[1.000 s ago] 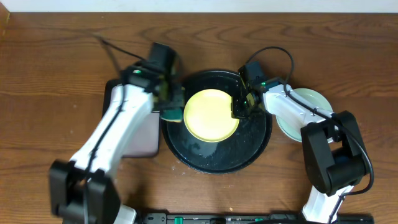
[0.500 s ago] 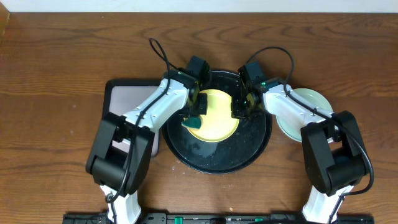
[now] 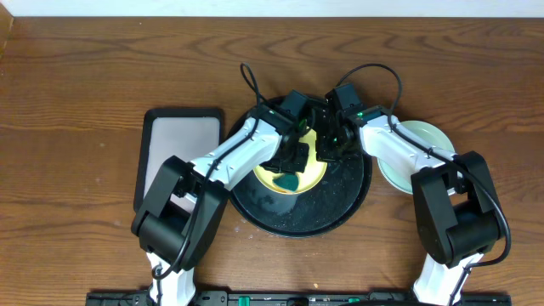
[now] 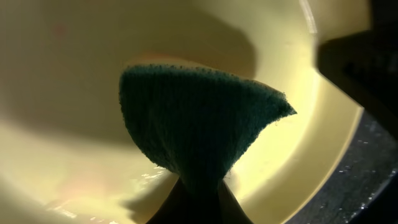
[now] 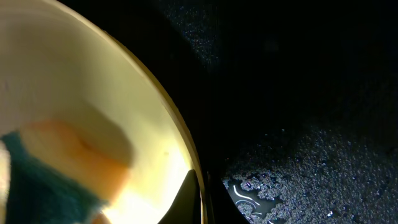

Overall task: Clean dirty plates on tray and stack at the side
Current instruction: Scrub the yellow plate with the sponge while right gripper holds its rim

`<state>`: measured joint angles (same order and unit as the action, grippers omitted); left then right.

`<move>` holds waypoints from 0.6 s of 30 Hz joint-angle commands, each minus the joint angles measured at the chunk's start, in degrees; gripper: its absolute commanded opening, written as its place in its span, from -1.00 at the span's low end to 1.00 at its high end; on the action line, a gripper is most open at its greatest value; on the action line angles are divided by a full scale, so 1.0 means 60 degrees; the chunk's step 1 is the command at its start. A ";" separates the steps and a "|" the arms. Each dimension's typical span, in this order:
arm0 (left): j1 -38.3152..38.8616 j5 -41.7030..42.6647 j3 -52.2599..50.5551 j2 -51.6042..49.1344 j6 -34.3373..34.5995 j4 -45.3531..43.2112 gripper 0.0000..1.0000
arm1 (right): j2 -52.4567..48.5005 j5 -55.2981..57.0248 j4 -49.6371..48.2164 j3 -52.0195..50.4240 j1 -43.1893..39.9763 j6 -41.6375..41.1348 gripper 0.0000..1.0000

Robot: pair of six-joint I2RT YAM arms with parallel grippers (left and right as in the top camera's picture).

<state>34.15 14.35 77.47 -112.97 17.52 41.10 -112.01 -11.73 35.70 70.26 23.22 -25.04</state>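
Observation:
A yellow plate (image 3: 313, 170) lies in the large black tray (image 3: 297, 217). My left gripper (image 3: 293, 167) is shut on a dark green sponge (image 3: 290, 183) and presses it on the plate's inside. In the left wrist view the sponge (image 4: 199, 124) fans out from the jaws (image 4: 198, 202) over the wet yellow plate (image 4: 62, 74). My right gripper (image 3: 330, 151) is shut on the plate's right rim, with the rim between its fingers (image 5: 202, 196) in the right wrist view. A mint-green plate (image 3: 423, 146) sits on the table to the right of the tray.
A rectangular grey tray with a black rim (image 3: 178, 153) lies left of the black tray. The black tray floor (image 5: 298, 93) is wet, with foam and droplets beside the plate. Both arms crowd the tray's upper half.
My left arm has swung right, from the grey tray's edge onto the yellow plate, carrying the sponge across it. The right gripper has held still on the rim.

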 commanded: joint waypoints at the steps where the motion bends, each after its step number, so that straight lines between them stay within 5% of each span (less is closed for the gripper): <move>1: -0.0080 -0.0302 -0.0066 -0.0164 0.0244 -0.0120 -0.86 | -0.0138 0.0200 -0.0087 -0.0219 0.0015 -0.0106 -0.98; 6: -0.0324 -0.3140 -0.0066 -0.0164 0.1814 -0.0310 -0.85 | -0.0138 0.0200 -0.0087 -0.0222 0.0015 -0.0109 -0.97; 10: -0.0350 -0.4805 -0.0066 -0.0164 0.1960 -0.0510 -0.85 | -0.0138 0.0204 -0.0087 -0.0222 0.0015 -0.0106 -0.98; 15: -0.0310 -0.4481 -0.0066 -0.0164 0.1945 -0.0168 -0.85 | -0.0138 0.0237 -0.0098 -0.0229 0.0015 -0.0109 -0.98; 18: -0.0313 -0.2659 -0.0066 -0.0164 0.1268 0.0182 -0.85 | -0.0138 0.0237 -0.0095 -0.0229 0.0015 -0.0106 -0.98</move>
<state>32.86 -6.31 77.49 -113.03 27.18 40.58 -112.01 -11.99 35.31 70.11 23.22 -25.06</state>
